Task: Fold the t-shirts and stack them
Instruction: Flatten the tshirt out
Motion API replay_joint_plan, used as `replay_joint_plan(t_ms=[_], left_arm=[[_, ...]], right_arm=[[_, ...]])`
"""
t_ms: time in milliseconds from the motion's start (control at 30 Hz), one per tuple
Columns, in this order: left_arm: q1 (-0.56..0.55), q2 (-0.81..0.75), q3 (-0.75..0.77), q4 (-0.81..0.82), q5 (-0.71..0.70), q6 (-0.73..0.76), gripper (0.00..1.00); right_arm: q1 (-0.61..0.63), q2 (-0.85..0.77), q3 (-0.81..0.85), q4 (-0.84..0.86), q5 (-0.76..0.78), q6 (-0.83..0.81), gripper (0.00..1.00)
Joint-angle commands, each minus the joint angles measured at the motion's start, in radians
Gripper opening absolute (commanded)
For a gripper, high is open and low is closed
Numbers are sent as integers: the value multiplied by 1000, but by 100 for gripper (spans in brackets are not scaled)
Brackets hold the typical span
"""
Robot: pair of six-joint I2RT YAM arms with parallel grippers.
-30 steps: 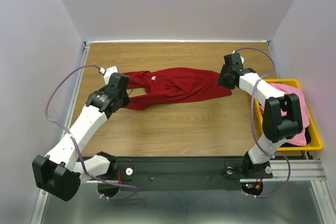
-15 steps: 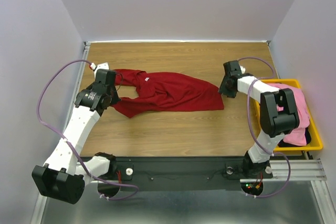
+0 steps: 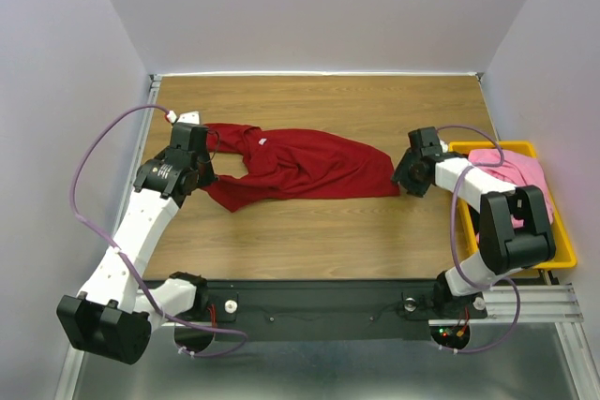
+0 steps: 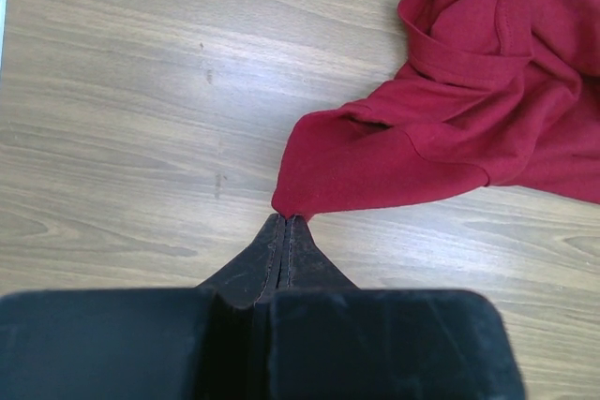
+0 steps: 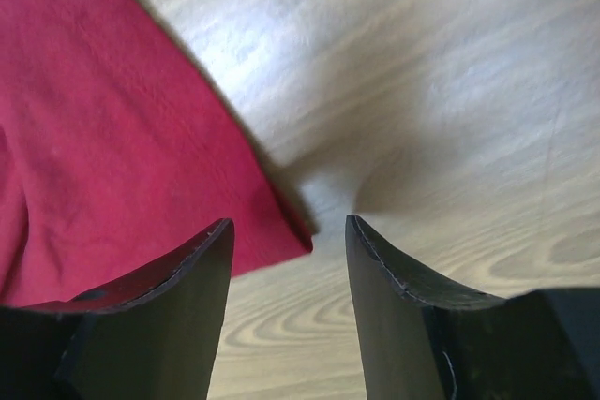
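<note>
No readable text; white neck label on dark red t-shirt too small to read.

Two arms are seen, the left arm and the right arm, each built of smooth white link shells joined by bulky black joint housings. A thin lilac cable is looped along the left arm, and a matching lilac cable along the right. Both bases are bolted to a black rail, where small red and green lights are lit. The left gripper and right gripper are fitted with matte black tapered fingers.
</note>
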Motion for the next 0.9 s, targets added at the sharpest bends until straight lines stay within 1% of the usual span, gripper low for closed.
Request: replay_joint_plan(t_ms=[0,133,333,433,600,633,733,767,867], left_arm=[[10,-18,0,30,8,29,0],[12,-19,0,38,14,40,0],[15,-22,-2,44,19,48,0],[18,-25,-5,45,19,54,0],[21,-27,-3,51,20,55,0],[23,-28,-3,51,19,55,0],[24,-28,6,54,17,52,0],[29,-30,10,54,22,49,0],[32,-31,40,62,28,31,0]], right_arm=[[-5,-32,-24,48,-58,40,57],[-4,-6,-41,73,-89,52,57],[-3,20,-78,114,-95,63,56],[-2,39,-85,128,-91,66,54],[15,62,-73,142,-118,61,46],[15,57,-70,142,-115,55,37],[15,30,-62,137,-95,37,22],[15,5,-49,130,-79,29,11],[15,-35,0,81,-31,-1,1]])
